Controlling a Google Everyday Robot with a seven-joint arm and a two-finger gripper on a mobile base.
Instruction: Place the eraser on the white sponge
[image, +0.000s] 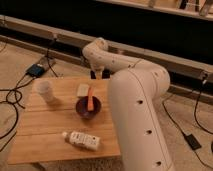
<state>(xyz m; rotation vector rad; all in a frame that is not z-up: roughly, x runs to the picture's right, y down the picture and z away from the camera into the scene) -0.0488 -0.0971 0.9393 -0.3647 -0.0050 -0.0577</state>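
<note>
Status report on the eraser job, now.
Shut gripper at the table far edge, just behind the white sponge. No eraser made out; sponge top bare. Close beside the sponge: dark bowl.

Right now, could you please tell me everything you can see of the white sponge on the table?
The white sponge is a small, squarish, soft-looking block with rounded edges, plain white. It lies flat on the wooden table, toward its far edge, to the right of the white cup and just behind the dark bowl; whether it touches the bowl I cannot tell. Nothing rests on it. The gripper, shut, hangs just beyond it at the far edge, clear of it.
</note>
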